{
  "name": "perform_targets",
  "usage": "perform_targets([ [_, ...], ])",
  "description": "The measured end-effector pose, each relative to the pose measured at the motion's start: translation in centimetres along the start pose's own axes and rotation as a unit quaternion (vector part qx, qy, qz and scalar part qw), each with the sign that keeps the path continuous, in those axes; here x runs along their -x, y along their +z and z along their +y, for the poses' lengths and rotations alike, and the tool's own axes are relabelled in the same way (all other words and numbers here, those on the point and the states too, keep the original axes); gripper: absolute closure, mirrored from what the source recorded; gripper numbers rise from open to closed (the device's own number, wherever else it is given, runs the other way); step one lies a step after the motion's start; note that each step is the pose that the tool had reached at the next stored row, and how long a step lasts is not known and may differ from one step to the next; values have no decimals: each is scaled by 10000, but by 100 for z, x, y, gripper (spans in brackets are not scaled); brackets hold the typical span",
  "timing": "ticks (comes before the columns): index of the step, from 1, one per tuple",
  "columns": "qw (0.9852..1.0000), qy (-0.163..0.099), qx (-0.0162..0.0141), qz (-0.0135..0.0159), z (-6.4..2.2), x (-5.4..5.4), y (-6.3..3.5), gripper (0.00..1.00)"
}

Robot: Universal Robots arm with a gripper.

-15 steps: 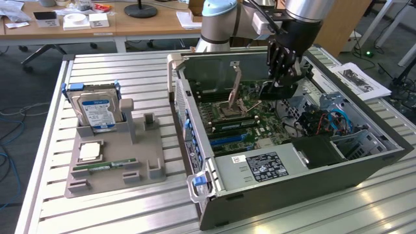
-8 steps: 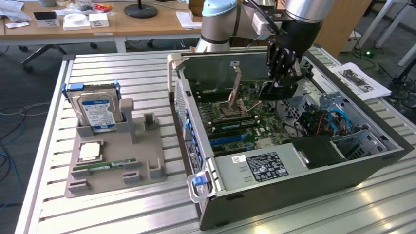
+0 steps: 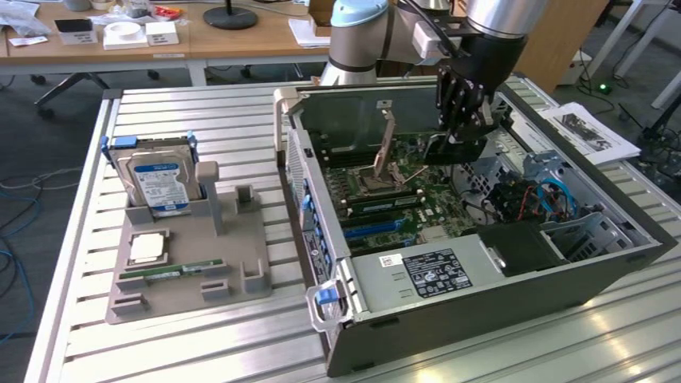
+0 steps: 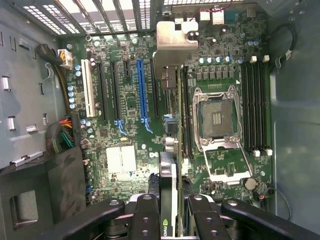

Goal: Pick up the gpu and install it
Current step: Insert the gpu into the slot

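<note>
**A:** What does the exterior view give you?

**B:** The open computer case (image 3: 479, 319) on the slatted surface (image 3: 213, 112). A parts tray (image 3: 191, 275) sits at its nine o'clock, with a hard drive (image 3: 159, 182) standing upright in it. The arm (image 3: 495, 24) enters from one o'clock. Its wrist is vertical and the claw (image 3: 465, 132) points straight down into the case.

**A:** And the wrist view?

**B:** The motherboard (image 4: 120, 160) face-on, with its blue slots (image 4: 142, 90) and the open CPU socket (image 4: 217, 117). The claw (image 4: 175, 220) is clenched on the gpu (image 4: 168, 180), with fingers (image 4: 145, 220) on both faces.

**A:** How does the card lie?

**B:** Edge-on, inside the case over the board. Its long axis runs parallel to the blue slots, and its metal bracket (image 4: 177, 40) is toward the vented rear wall (image 4: 100, 15).
</note>
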State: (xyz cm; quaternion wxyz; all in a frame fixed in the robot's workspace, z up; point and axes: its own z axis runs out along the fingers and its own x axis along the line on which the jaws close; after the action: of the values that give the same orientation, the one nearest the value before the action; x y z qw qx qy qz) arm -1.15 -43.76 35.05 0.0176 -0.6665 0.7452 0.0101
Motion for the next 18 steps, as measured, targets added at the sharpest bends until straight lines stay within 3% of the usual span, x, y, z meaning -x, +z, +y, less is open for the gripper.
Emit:
perform_targets([
  [18, 10000, -27, 1, 0, 114, -14, 36, 73],
])
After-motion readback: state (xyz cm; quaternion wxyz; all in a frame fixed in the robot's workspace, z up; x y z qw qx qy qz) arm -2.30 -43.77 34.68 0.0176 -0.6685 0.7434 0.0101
